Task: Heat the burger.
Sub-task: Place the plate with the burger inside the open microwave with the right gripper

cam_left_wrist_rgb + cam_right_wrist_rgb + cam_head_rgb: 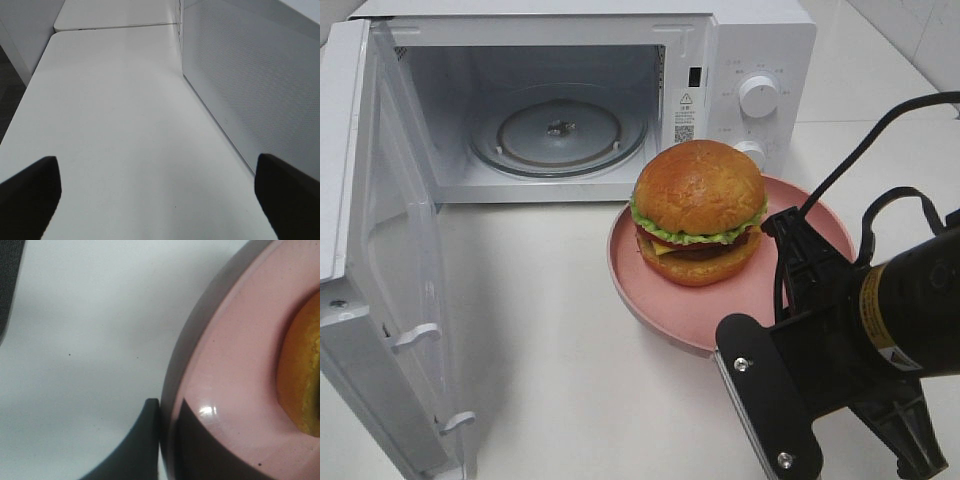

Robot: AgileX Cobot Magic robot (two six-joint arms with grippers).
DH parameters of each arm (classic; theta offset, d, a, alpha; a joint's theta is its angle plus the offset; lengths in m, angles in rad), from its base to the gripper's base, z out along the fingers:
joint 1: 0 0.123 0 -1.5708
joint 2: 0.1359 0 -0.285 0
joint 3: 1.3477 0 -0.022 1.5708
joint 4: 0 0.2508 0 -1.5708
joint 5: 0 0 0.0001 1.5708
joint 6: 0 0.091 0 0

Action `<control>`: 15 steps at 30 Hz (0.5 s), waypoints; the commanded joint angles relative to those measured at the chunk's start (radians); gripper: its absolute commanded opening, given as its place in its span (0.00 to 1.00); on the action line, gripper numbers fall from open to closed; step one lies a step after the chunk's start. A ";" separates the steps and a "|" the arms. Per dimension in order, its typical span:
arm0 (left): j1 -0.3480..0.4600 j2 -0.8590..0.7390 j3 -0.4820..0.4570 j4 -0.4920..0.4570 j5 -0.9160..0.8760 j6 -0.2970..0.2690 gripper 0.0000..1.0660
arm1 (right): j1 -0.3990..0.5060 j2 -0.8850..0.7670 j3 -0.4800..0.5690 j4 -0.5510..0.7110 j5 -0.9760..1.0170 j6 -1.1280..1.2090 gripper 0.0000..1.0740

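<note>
One burger (699,212) (golden bun, green lettuce, dark filling) sits on one pink plate (660,300). Right claw (167,414) pinches its rim; left claw (159,197) gapes apart.

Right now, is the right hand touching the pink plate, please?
Touching. The right wrist view shows the right hand closed on the rim of the pink plate, one finger either side.

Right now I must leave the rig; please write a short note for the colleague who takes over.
Left hand: open, empty, beside the open microwave door.
Right hand: shut on the rim of the pink plate.
The burger sits on that plate, in front of the microwave.
Done: door open, plate gripped.
Left: set plate and burger on the glass turntable, release, close door, start heating.
</note>
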 commanded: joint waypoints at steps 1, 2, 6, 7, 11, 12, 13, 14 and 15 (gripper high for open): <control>-0.005 -0.026 0.001 0.001 -0.009 -0.005 0.92 | -0.003 -0.004 -0.005 -0.042 -0.066 -0.048 0.00; -0.005 -0.026 0.001 0.001 -0.009 -0.005 0.92 | -0.003 -0.004 -0.005 -0.042 -0.066 -0.048 0.00; -0.005 -0.026 0.001 0.001 -0.009 -0.005 0.92 | -0.003 -0.004 -0.005 -0.038 -0.072 -0.116 0.00; -0.005 -0.026 0.001 0.001 -0.009 -0.005 0.92 | -0.003 -0.004 -0.005 -0.038 -0.072 -0.116 0.00; -0.005 -0.026 0.001 0.001 -0.009 -0.005 0.92 | -0.003 -0.004 -0.005 0.002 -0.076 -0.211 0.00; -0.005 -0.026 0.001 0.001 -0.009 -0.005 0.92 | -0.003 -0.004 -0.005 0.002 -0.076 -0.211 0.00; -0.005 -0.026 0.001 0.001 -0.009 -0.005 0.92 | -0.003 -0.004 -0.005 0.021 -0.080 -0.247 0.00; -0.005 -0.026 0.001 0.001 -0.009 -0.005 0.92 | -0.003 -0.004 -0.005 0.031 -0.082 -0.263 0.00; -0.005 -0.026 0.001 0.001 -0.009 -0.005 0.92 | -0.003 -0.004 -0.005 0.031 -0.082 -0.263 0.00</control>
